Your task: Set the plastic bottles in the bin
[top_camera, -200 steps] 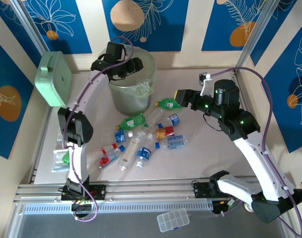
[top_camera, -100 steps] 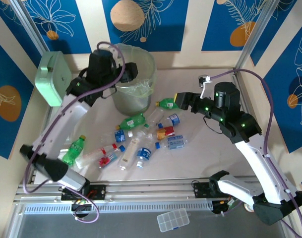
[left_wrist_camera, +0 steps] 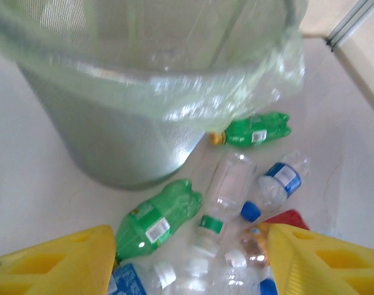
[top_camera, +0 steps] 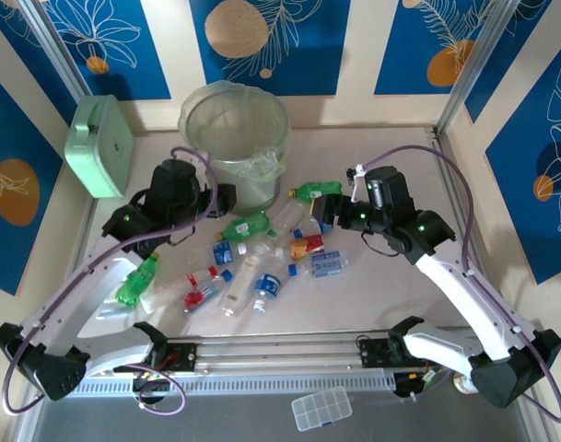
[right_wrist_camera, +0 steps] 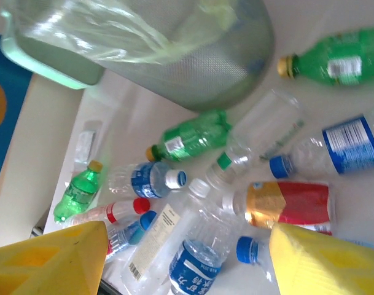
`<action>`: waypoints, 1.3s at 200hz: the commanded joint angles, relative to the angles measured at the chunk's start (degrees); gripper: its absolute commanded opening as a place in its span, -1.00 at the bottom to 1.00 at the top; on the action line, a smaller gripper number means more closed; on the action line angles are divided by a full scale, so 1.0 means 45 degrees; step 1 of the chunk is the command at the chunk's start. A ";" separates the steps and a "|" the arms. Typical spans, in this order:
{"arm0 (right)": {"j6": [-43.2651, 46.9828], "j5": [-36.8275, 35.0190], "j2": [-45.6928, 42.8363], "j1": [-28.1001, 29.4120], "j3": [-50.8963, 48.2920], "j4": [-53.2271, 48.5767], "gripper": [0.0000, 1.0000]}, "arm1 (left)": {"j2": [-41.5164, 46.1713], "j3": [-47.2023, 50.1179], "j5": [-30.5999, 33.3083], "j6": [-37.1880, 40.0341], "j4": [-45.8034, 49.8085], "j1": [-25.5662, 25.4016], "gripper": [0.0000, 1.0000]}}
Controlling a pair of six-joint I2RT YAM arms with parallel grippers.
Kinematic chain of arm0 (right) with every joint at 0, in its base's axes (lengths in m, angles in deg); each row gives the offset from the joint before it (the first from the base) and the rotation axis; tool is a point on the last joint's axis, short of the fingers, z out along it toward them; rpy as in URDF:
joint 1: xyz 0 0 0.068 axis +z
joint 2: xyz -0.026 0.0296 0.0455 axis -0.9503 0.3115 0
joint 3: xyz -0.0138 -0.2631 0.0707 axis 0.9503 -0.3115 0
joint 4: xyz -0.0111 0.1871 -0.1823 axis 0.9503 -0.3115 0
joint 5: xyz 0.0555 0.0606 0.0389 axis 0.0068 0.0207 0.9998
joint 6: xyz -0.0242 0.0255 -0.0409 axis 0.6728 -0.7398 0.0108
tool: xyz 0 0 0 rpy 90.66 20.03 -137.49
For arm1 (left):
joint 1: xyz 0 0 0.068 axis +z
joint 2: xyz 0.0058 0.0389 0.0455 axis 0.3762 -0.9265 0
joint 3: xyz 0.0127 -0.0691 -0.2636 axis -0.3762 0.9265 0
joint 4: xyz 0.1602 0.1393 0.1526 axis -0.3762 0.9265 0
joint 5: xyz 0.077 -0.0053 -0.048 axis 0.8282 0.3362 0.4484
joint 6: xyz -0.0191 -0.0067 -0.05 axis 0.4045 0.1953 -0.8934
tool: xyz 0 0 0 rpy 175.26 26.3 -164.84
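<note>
Both my hands are empty right now. My left gripper [left_wrist_camera: 187,264] has its jaws spread wide with nothing between them and hangs just beside the bin [top_camera: 232,175], at about 10 o'clock from the heap of plastic bottles [top_camera: 262,262]. My right gripper [right_wrist_camera: 187,258] gapes the same way at about 2 o'clock. The bin stands at 12 o'clock from the heap, with one green bottle [left_wrist_camera: 159,218] lying right at its foot.

What worries me is that most of the bottles are jammed together and touching. If I close on one, I reckon I'll pinch its neighbour too, or nudge the round ones so they roll off. They look slick, so one could squirt out of my jaws. My left side is close enough to the bin that a sloppy swing might snag the bag liner [left_wrist_camera: 236,98] or shove the bin. And with both arms aimed at one heap, they could bump each other.
</note>
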 commanded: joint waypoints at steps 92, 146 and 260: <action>-0.9327 0.0537 0.0387 -0.2112 -0.4129 -0.0938 0.43 | 0.1056 0.1899 0.0191 -0.0282 -0.0660 -0.0074 0.38; -1.0261 0.0484 0.1766 -0.2229 -0.4161 -0.1141 0.66 | 0.1368 0.1816 0.0900 0.0462 -0.0553 -0.0057 0.40; -1.1335 0.0598 0.4580 -0.1801 -0.3398 -0.0025 0.86 | 0.1932 0.2182 0.1155 0.0605 -0.0486 -0.0042 0.40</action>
